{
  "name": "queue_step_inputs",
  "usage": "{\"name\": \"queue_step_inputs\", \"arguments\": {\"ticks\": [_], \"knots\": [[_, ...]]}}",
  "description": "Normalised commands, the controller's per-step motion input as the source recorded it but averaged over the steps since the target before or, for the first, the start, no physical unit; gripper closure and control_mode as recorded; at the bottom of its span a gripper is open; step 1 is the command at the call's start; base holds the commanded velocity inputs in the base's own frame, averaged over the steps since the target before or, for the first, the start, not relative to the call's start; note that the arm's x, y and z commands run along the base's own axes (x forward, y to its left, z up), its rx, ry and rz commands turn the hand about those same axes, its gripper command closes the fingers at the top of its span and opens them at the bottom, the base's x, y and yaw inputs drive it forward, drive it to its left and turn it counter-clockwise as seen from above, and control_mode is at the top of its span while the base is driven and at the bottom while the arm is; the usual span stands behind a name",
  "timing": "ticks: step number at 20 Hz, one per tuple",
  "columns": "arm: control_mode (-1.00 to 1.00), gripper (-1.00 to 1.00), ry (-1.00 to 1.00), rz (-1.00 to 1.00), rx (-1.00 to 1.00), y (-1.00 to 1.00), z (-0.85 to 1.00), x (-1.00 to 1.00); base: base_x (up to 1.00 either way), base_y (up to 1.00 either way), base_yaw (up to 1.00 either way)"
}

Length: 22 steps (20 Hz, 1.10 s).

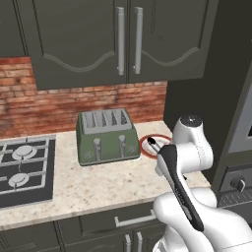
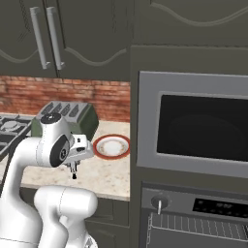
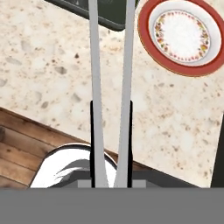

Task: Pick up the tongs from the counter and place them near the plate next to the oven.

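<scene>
The tool (image 3: 111, 131) is closed on the tongs (image 3: 97, 65), whose two thin metal arms run up the hand view over the counter (image 3: 48, 65), well clear of it, with the plate (image 3: 183, 36) ahead to one side. They look light, stiff and smooth, so they could slip or swing; a hold near the joined end seems steadiest. No writing or brand is legible anywhere.
</scene>
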Motion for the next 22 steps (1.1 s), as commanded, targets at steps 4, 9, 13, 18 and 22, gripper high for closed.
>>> {"name": "queue_step_inputs", "arguments": {"ticks": [4,9,13,18,22], "knots": [[-1.0,1.0,0.05,0.2,-0.1,-0.02,0.0,0.13,0.0,0.0,0.0],[-1.0,1.0,0.27,0.17,-0.18,-0.05,-0.12,0.08,0.0,0.0,0.0],[-1.0,1.0,0.3,0.21,-0.07,-0.35,-0.28,0.22,0.0,0.0,0.0],[-1.0,1.0,0.07,0.26,0.0,-0.38,-0.14,0.39,0.0,0.0,0.0],[-1.0,1.0,0.0,0.18,0.0,-0.14,-0.23,0.45,0.0,0.0,0.0]]}}
